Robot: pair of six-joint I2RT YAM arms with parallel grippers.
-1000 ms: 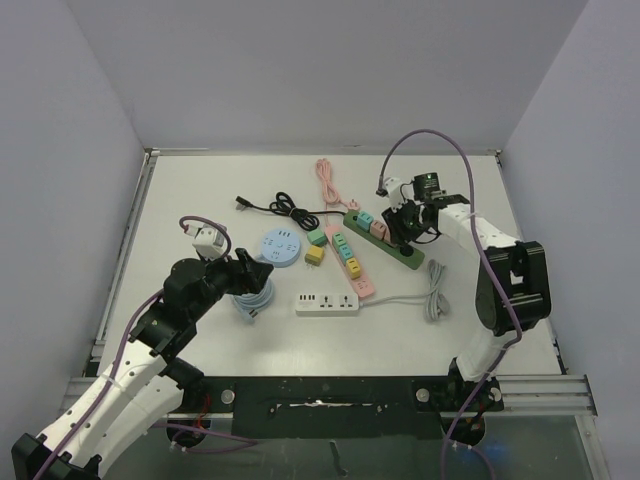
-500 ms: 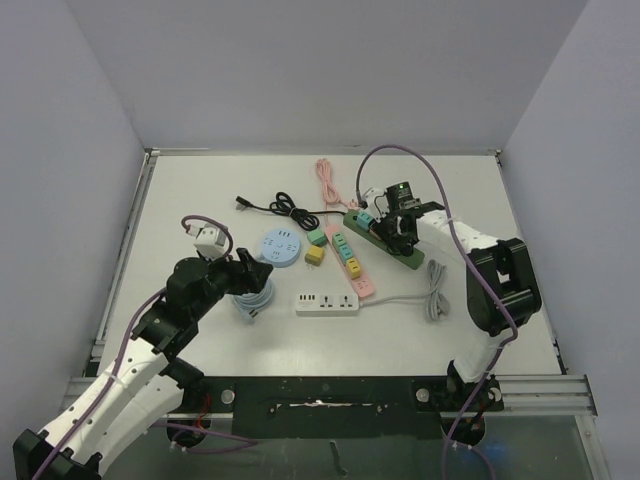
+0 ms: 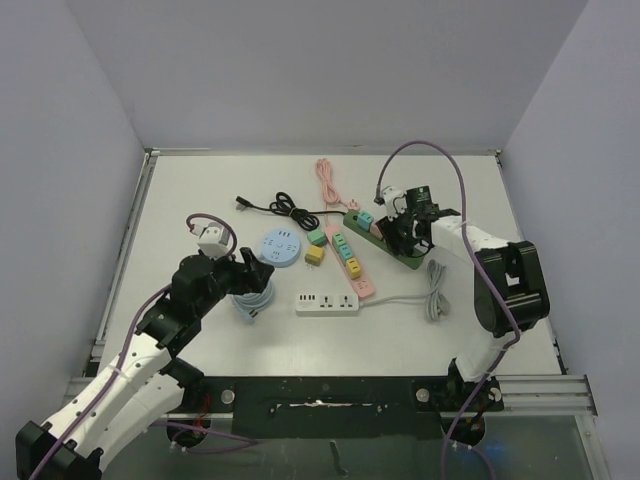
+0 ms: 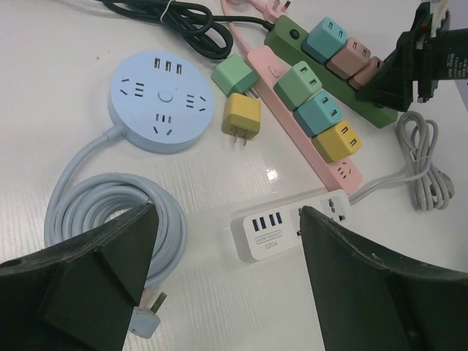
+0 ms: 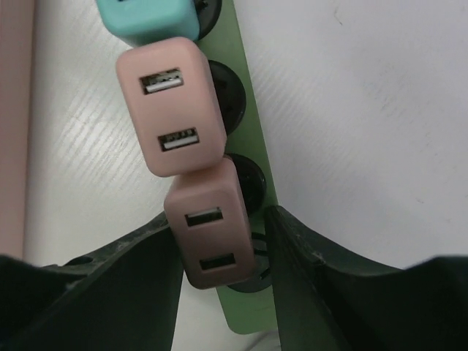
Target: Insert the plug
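A dark green power strip lies at the right back, with a teal plug and a pink plug seated in it. My right gripper is over its near end. In the right wrist view its jaws are partly open around a brown-pink plug, which sits slightly tilted over a socket of the green strip. My left gripper is open and empty. It hovers above the white power strip and the coiled blue cord.
A pink power strip carries several coloured plugs. A round blue socket hub, a loose green plug and a yellow plug lie mid-table. A black cable, pink cable and grey cord bundle lie around.
My right gripper swung left along the green strip, then came back right and slightly nearer, over the strip's end. The left arm has barely moved.
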